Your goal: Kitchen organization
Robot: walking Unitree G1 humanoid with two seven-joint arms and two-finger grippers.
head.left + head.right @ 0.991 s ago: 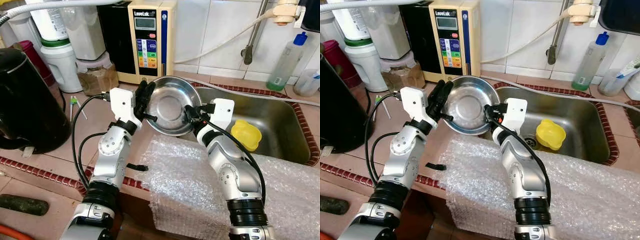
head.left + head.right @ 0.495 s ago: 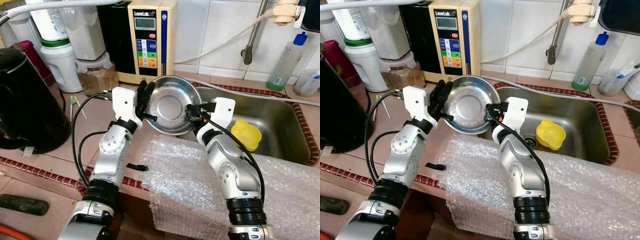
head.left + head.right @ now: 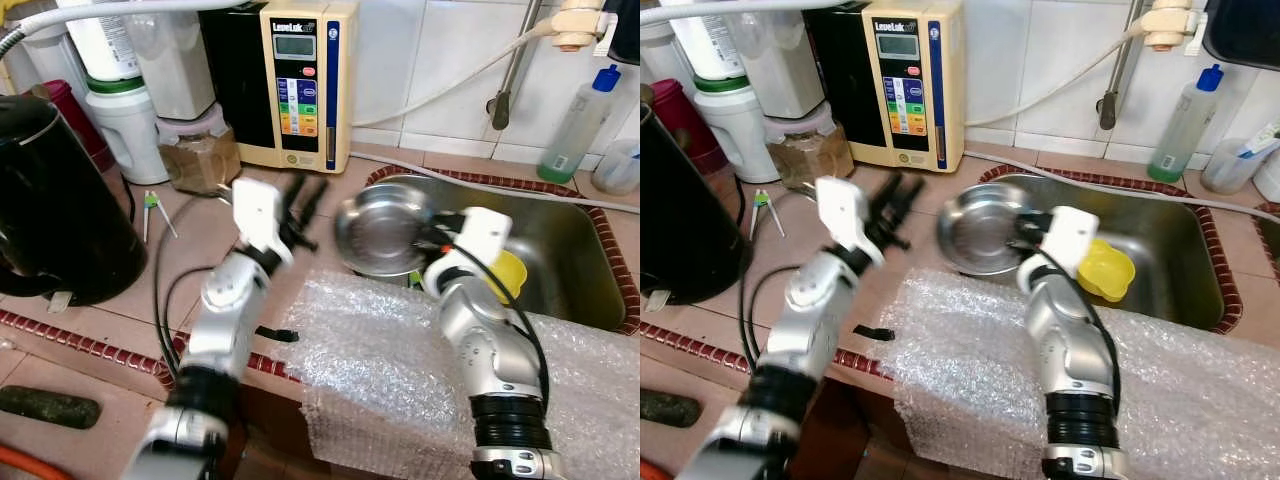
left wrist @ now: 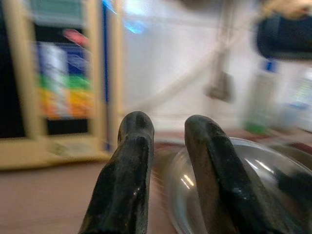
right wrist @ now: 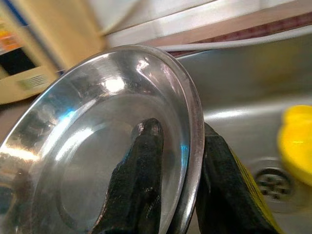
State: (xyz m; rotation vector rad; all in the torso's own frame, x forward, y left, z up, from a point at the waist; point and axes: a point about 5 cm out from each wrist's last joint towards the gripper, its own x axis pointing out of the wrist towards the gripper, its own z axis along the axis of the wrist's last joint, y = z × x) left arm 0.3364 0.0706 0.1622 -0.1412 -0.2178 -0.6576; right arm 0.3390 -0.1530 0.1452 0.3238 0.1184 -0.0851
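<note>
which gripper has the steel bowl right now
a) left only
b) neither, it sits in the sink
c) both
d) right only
d: the right gripper pinches the rim of the steel bowl between its fingers, one inside and one outside, while the left gripper is beside the bowl, off its rim, with nothing between its fingers.
</note>
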